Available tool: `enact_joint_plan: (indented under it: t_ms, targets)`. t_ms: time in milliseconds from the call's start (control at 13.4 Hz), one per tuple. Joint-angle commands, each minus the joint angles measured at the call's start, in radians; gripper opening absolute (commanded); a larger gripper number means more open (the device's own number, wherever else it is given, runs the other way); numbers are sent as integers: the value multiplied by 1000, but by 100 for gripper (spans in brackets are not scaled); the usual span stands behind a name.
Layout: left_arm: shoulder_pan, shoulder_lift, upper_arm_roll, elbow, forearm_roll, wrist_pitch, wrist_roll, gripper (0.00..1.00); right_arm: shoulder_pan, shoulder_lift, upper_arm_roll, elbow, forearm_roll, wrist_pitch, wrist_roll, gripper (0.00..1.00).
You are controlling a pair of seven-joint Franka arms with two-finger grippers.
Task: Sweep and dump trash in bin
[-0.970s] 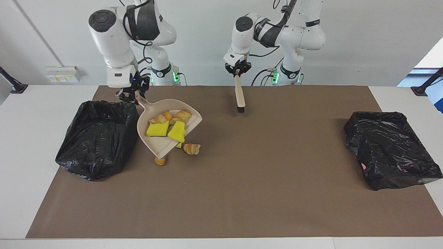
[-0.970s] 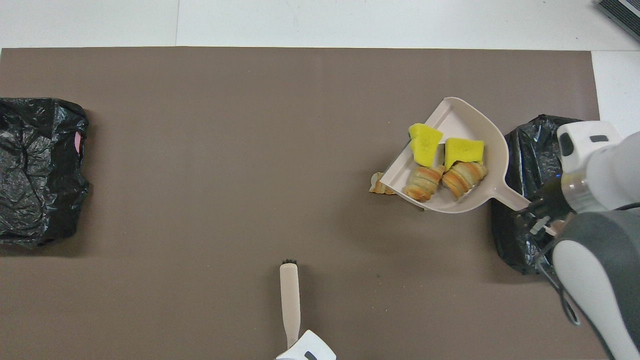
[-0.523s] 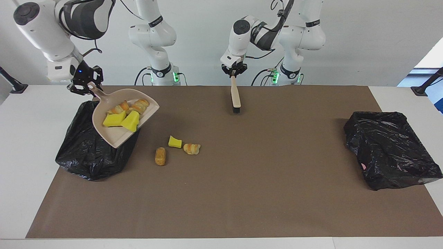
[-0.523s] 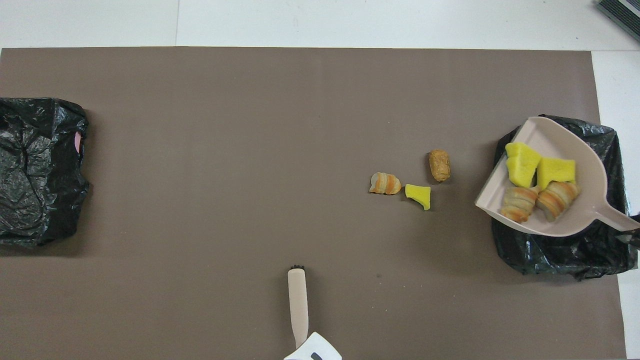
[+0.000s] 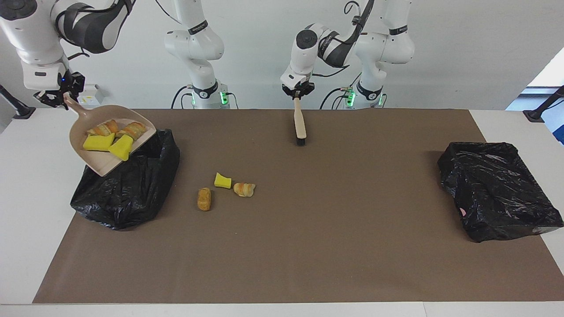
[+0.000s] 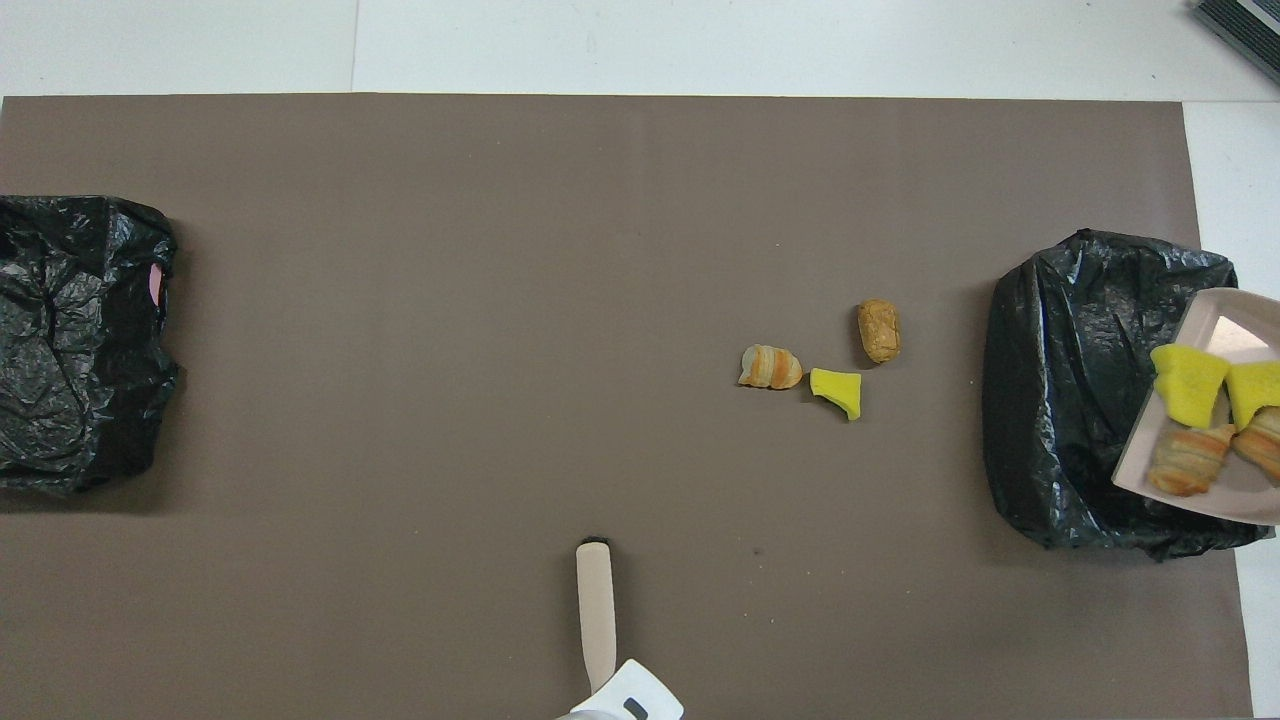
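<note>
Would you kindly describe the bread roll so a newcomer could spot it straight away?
Start at the black bag-lined bin at the right arm's end of the brown mat. Three loose pieces lie beside it. The golden-brown bread roll is the plain oblong one, unlike the yellow foam chunk and striped pastry.

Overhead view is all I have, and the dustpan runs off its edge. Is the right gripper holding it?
Observer: Yes. The right gripper is shut on the handle of the dustpan, holding it up in the air.
Operator: Is it level?
Observer: No. It slopes down from the handle, with its mouth lowest, above the black-bagged bin.
Operator: And the left arm?
Observer: The left gripper is shut on the brush, which hangs bristles down over the edge of the brown mat nearest the robots.
</note>
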Motion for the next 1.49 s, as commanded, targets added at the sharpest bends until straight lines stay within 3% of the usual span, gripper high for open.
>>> enact_joint_plan:
  t_ms: [0, 299, 448, 746, 1194, 1418]
  targets:
    - [-9, 19, 3, -6, -21, 29, 14, 23, 1, 18, 6, -41, -145, 108, 0, 0]
    - [0, 30, 4, 2, -19, 29, 31, 65, 21, 101, 12, -29, -343, 153, 102, 0]
    - [8, 45, 10, 15, -4, 23, 63, 98, 45, 107, 18, -13, -397, 149, 119, 0]
    - [106, 121, 18, 106, 143, 17, 116, 100, 122, 118, 21, 7, -515, 62, 121, 0]
    - [103, 322, 260, 414, 499, -74, 154, 100, 182, 105, 58, 36, -618, -54, 110, 0]
    - [101, 336, 398, 475, 515, -80, 294, 100, 182, 107, 102, 53, -635, -108, 107, 0]
